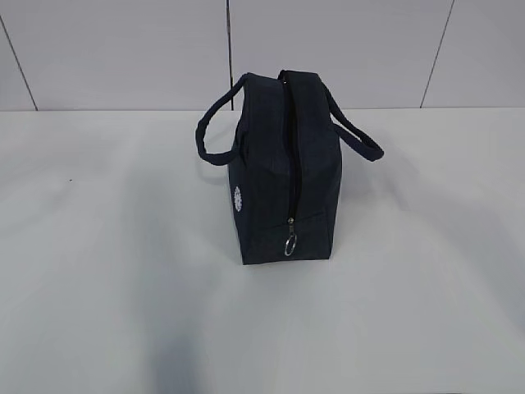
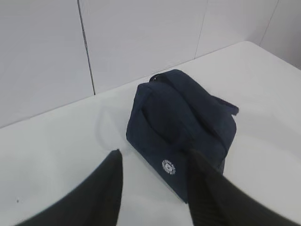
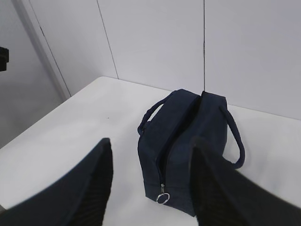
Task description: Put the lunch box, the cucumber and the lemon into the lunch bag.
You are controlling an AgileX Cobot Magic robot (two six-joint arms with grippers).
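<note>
The dark navy lunch bag (image 1: 283,168) stands upright in the middle of the white table (image 1: 98,246), its narrow end toward the exterior camera. Its top zipper runs down to a metal ring pull (image 1: 290,244); a white round logo (image 1: 238,199) shows on its left side. Both handles hang outward. The bag also shows in the left wrist view (image 2: 181,127) and right wrist view (image 3: 188,141). My left gripper (image 2: 153,160) is open and empty, short of the bag's logo side. My right gripper (image 3: 150,146) is open and empty, well short of the bag's zipper end. Lunch box, cucumber and lemon are out of view.
A white panelled wall (image 1: 246,49) stands behind the table. The table's left edge and corner show in the right wrist view (image 3: 56,113). Neither arm shows in the exterior view.
</note>
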